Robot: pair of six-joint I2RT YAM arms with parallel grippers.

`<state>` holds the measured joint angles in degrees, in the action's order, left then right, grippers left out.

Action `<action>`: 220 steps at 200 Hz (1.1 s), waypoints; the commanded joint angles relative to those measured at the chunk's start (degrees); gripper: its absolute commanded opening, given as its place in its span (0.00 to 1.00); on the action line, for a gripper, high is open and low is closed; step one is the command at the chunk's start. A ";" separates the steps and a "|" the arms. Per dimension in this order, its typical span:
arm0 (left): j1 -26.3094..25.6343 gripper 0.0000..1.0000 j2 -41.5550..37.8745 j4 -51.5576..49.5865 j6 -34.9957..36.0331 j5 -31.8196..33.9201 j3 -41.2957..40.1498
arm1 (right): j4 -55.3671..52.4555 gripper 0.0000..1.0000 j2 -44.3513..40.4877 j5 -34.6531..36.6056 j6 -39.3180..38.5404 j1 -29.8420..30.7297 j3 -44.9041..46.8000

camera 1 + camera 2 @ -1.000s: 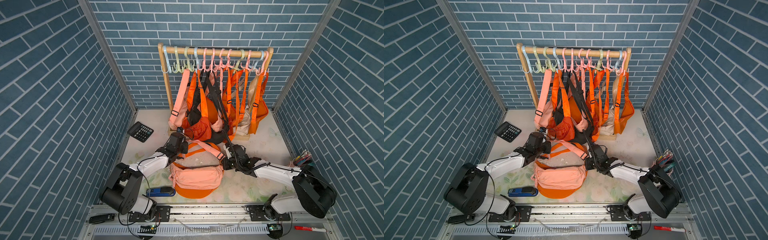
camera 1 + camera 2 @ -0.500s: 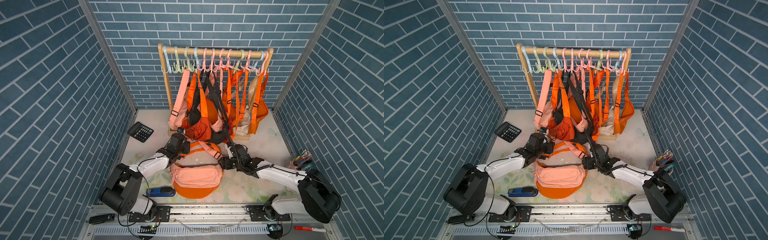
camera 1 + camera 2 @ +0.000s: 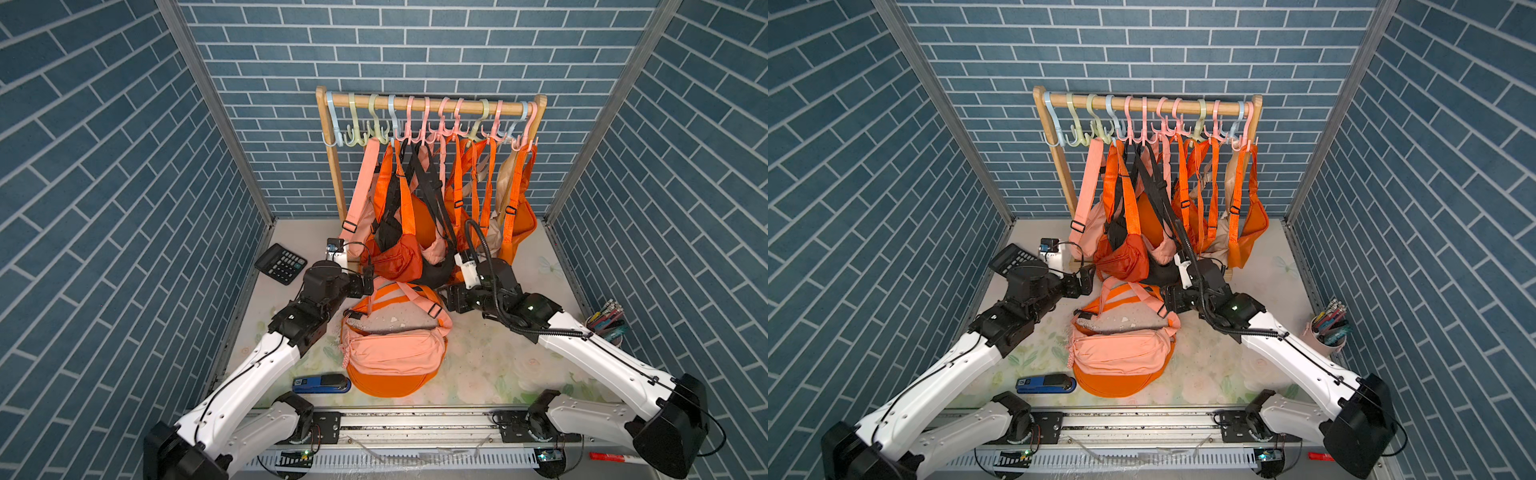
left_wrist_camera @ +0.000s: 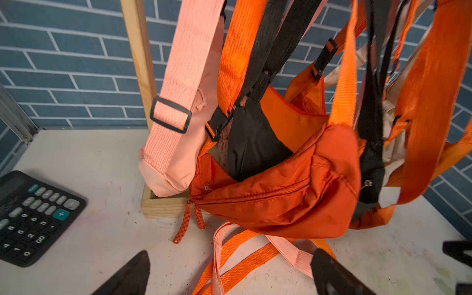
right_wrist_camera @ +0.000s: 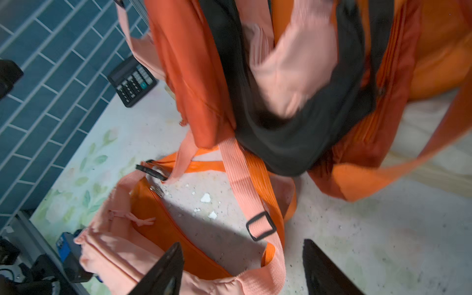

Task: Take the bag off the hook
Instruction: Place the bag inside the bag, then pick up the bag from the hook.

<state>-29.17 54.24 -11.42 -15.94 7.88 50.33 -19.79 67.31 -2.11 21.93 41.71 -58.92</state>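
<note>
A pink bag [image 3: 395,347] lies flat on the table on top of an orange bag [image 3: 390,384], off the rail's hooks [image 3: 415,124]. Its pink strap [image 4: 288,249] loops loosely toward the rack. My left gripper [image 3: 368,284] stands open just over the far end of the straps, holding nothing; in the left wrist view the left gripper [image 4: 231,255] straddles the pink and orange straps without touching them. My right gripper [image 3: 446,297] is open beside the strap's buckle [image 5: 260,226], and nothing sits between the jaws of the right gripper [image 5: 241,245]. Several bags [image 3: 395,257] hang on the hooks.
A calculator [image 3: 281,263] lies at the back left, and a blue stapler [image 3: 322,383] sits at the front left of the bags. A cup of pens [image 3: 606,324] stands by the right wall. The rack's wooden foot [image 4: 163,204] is close to my left gripper.
Both grippers have opened and let go of the strap, which now lies slack on the table. The right gripper has moved up.
</note>
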 commanded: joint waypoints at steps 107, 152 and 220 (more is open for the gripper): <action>0.55 0.99 -14.15 -14.77 9.35 7.70 -0.69 | -3.00 0.71 34.90 -14.59 1.33 1.03 -46.98; 1.04 0.99 -16.99 -15.21 10.06 6.11 -1.80 | -3.95 0.70 48.34 -14.69 3.35 2.05 -63.51; 1.56 0.99 -20.88 -15.67 9.46 3.75 -2.28 | -8.48 0.71 70.98 -13.02 6.42 1.93 -94.25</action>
<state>-28.03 33.76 -27.46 -6.55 12.84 48.82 -26.41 133.73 -15.86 25.71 43.66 -147.26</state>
